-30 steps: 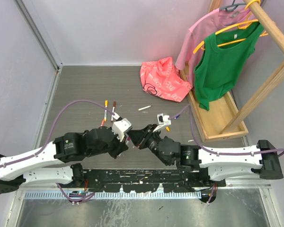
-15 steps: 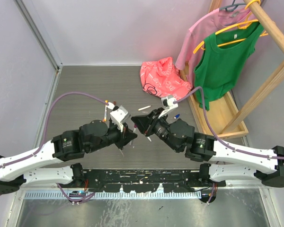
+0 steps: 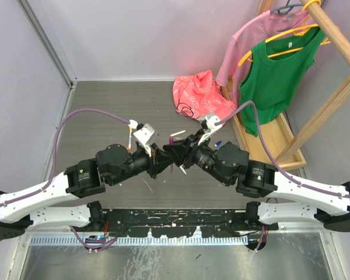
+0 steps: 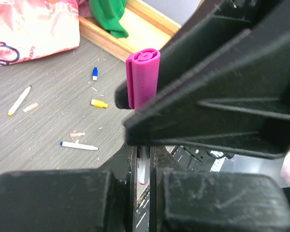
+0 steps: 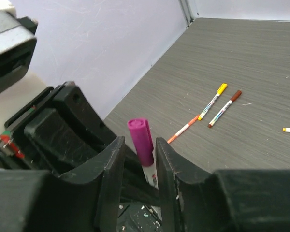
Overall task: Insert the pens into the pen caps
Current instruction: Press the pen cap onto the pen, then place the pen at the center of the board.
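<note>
Capped pen [image 4: 143,170] clamped in left gripper [image 4: 142,159]; right gripper [image 5: 137,157] slightly parted, flanking purple cap [image 5: 139,140]

Smooth magenta plastic cap [image 4: 142,79], scuffed matt black right claw [image 5: 138,150]; grained grey tabletop [image 5: 241,58]

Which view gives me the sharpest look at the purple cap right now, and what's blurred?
Right wrist: purple cap crisp, evenly lit; its own fingers blurred up close. Left wrist: cap sharp, but that gripper's fingers and the pen between them are shadowed and soft. Top external: evenly lit, cap tiny.
</note>
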### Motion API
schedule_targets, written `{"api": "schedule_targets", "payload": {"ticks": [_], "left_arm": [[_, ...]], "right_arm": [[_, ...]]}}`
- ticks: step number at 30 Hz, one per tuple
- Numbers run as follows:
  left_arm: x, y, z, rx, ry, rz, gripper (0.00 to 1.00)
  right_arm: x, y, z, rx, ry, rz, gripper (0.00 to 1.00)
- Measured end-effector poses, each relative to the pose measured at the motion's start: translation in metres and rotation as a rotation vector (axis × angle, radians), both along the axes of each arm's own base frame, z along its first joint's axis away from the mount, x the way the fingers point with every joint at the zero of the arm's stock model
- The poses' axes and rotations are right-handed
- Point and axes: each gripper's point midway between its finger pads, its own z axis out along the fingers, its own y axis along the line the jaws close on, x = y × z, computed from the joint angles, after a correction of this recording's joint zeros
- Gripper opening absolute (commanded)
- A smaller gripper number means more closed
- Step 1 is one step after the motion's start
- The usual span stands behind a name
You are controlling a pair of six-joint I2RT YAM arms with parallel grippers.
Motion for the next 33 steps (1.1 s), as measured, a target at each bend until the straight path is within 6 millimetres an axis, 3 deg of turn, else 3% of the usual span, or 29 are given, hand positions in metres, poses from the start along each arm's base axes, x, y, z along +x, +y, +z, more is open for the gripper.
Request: {"api": "schedule_targets", "payload": {"ticks": [6,10,13,16,19,26,33], "left_arm": [[-0.002,-0.002,0.003,-0.024,0.004,-0.004,0.00],[-0.002,0.000,-0.010,-0.010,0.025,0.010,0.00],[0.001,0.004,-0.024,0.014,0.048,0.042,0.00],[0.006,0.009,-0.034,0.044,0.069,0.082,0.00],[0.015,0.018,-0.046,0.086,0.098,0.132,0.00],[0.055,0.054,-0.081,0.196,0.194,0.312,0.00],[0.089,0.067,-0.107,0.352,0.277,0.408,0.00]], "right_arm": [[-0.012,-0.022,0.006,0.029,-0.017,0.027,0.46],[-0.016,-0.047,0.012,0.082,-0.026,0.008,0.48],[-0.014,-0.059,0.001,0.075,-0.008,-0.021,0.49],[-0.013,-0.063,-0.019,0.037,0.030,-0.043,0.51],[-0.011,-0.059,-0.056,-0.062,0.084,-0.058,0.54],[-0.012,-0.054,-0.129,-0.264,0.184,-0.070,0.68],[-0.015,-0.059,-0.155,-0.290,0.239,-0.087,0.73]]}}
